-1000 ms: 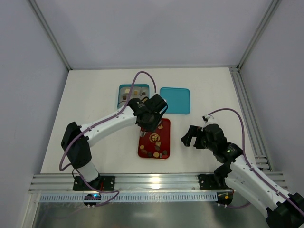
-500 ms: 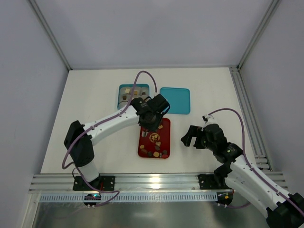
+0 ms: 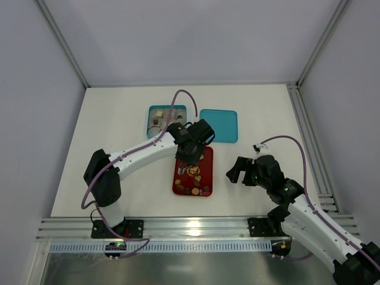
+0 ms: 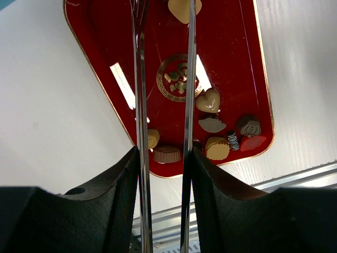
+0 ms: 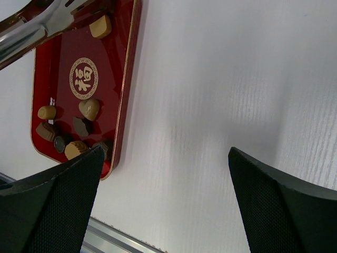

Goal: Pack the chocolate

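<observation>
The right gripper (image 5: pixel 166 153) hangs over the bare near-right part of the white surface (image 3: pixel 119 130); its jaws are spread wide with nothing between them; it sits to the right of the red tray (image 3: pixel 178 181), apart from it.

The tray lies lengthwise close to the middle of the surface's near edge, with a gold emblem (image 4: pixel 180 77) at its centre. Most of the chocolate (image 4: pixel 208 100) in view is on it, gathered at the tray's near end: a tan heart, a ridged cup-shaped piece, a dark striped round one, and several brown and cream pieces close together. One more cream piece lies alone toward the tray's far end, just beside the tongs.

The left gripper (image 4: pixel 164 153) is over the far half of the tray, clenched on a pair of metal tongs (image 4: pixel 139 105). The two blades run out from between its fingers (image 4: pixel 118 200) toward the tray's far end, with a gap between them. Their tips are cut off in the left wrist view and only partly seen in the right wrist view, so I cannot tell whether they hold a piece.

Beyond the tray, left of the surface's middle, sits a teal box (image 3: pixel 149 116) with a few small brown and pale pieces in it; the left arm hides its near right corner. To its right a teal lid (image 3: pixel 218 126) lies flat, just apart from the box, its near edge close to the tray's far right corner.
</observation>
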